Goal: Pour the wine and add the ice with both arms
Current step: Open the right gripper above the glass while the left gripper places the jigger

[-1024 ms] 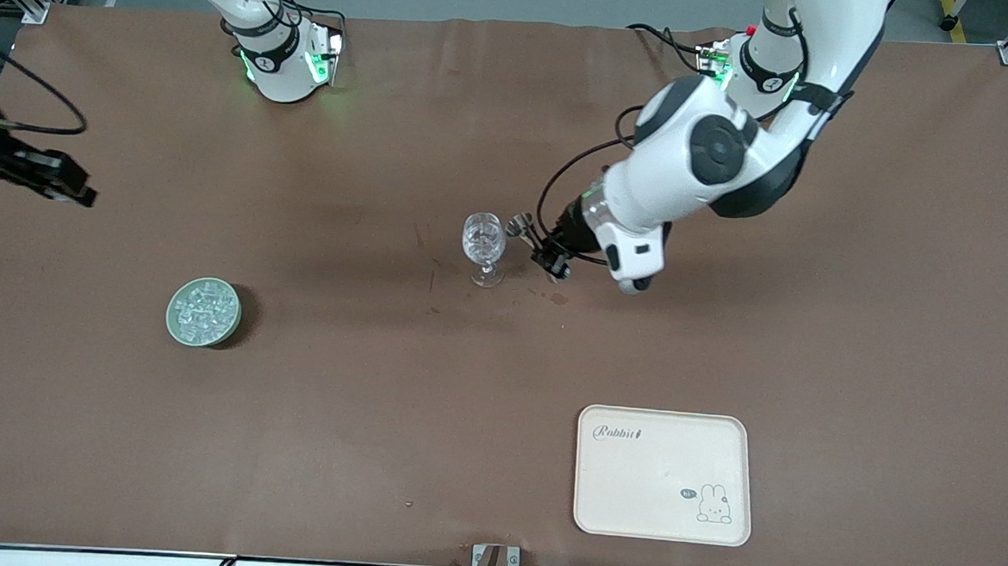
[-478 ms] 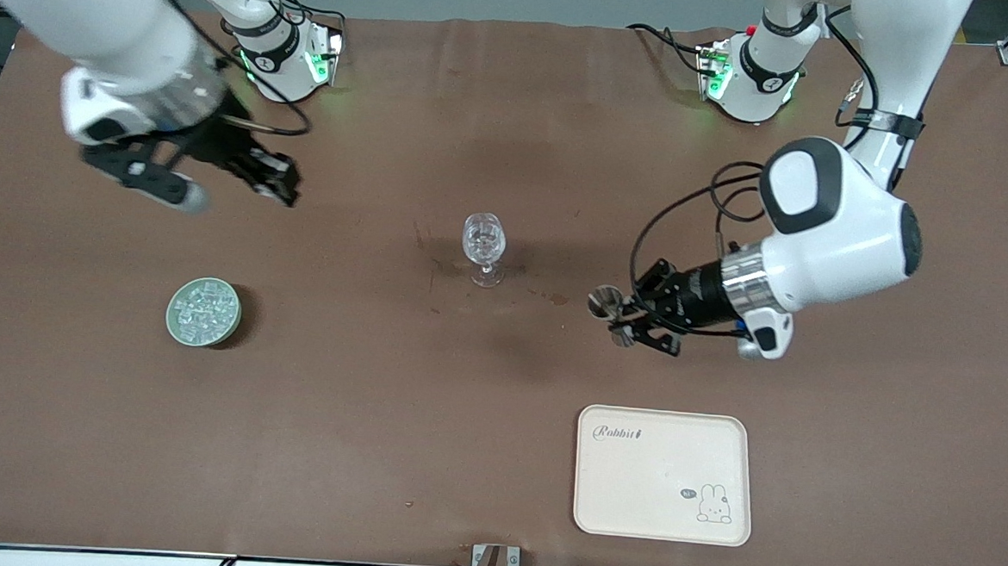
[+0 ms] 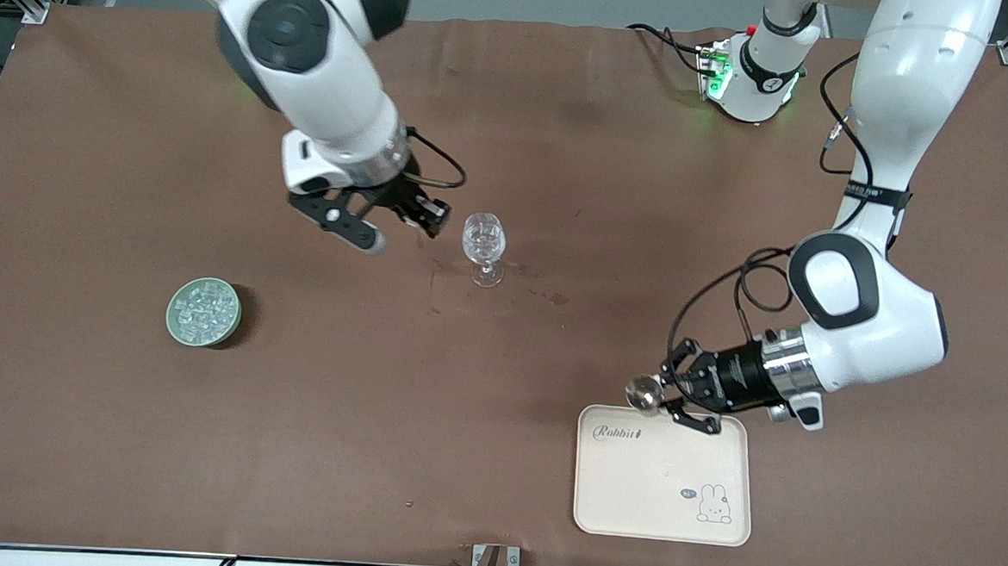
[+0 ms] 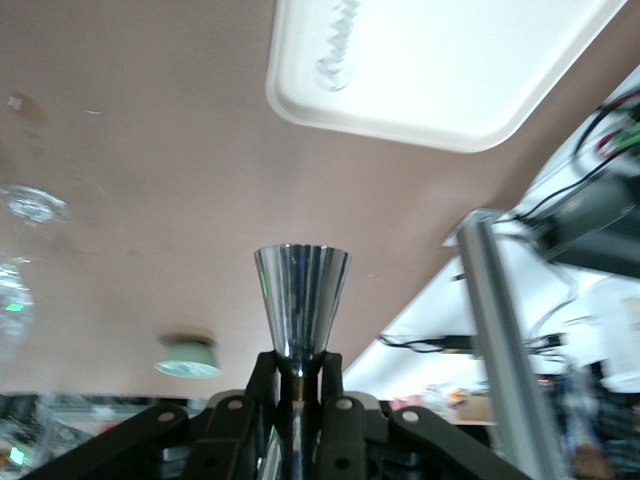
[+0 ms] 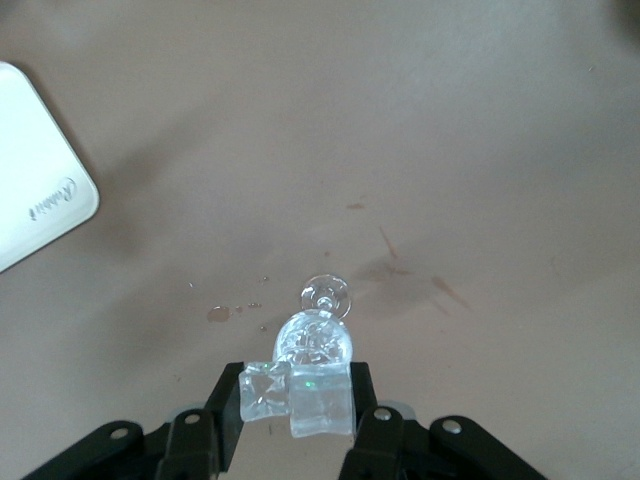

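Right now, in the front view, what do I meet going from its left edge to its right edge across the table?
Round green bowl of clear ice chunks → right gripper holding ice → clear stemmed wine glass → left gripper holding a shiny metal jigger → cream rectangular rabbit-print tray.

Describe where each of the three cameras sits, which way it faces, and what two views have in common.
Front: high across the table, facing both arms; right tool beside the stemmed glass, left tool over the tray's edge.
Left wrist: on the left arm, looking past its tool and steel cup toward the tray.
Right wrist: on the right arm, looking down past held ice onto the glass.
Shared: both wrist views show the tray.
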Controlling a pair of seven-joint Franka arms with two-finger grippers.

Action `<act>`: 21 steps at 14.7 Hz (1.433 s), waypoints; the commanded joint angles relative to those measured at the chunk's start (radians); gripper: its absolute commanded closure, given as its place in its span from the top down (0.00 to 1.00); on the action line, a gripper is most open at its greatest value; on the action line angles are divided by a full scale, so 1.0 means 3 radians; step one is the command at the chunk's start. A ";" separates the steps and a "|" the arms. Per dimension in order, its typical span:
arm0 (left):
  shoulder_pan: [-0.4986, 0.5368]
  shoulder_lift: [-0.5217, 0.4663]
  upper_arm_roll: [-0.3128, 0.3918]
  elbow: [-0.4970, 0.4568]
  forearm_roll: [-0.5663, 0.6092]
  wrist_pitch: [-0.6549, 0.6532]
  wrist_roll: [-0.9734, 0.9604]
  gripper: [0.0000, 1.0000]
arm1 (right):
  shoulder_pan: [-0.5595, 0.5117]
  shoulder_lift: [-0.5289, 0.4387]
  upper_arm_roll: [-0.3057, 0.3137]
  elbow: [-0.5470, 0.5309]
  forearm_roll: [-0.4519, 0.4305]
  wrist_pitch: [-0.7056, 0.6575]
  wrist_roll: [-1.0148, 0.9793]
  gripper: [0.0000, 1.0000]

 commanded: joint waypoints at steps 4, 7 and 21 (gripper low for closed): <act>-0.0013 0.0449 0.0296 0.0298 -0.0714 -0.0034 0.0695 0.01 | 0.0315 0.0302 0.0018 -0.0087 -0.0328 0.0086 0.0401 0.02; -0.0013 0.0730 0.0444 0.0415 -0.1205 -0.0014 0.1058 0.01 | 0.0341 0.0313 0.0018 -0.0276 -0.0334 0.0147 0.0452 0.04; 0.0008 0.1156 0.0500 0.0242 -0.2637 -0.0014 0.2112 0.21 | 0.0438 0.0481 0.0018 -0.0394 -0.0328 0.0423 0.0498 0.17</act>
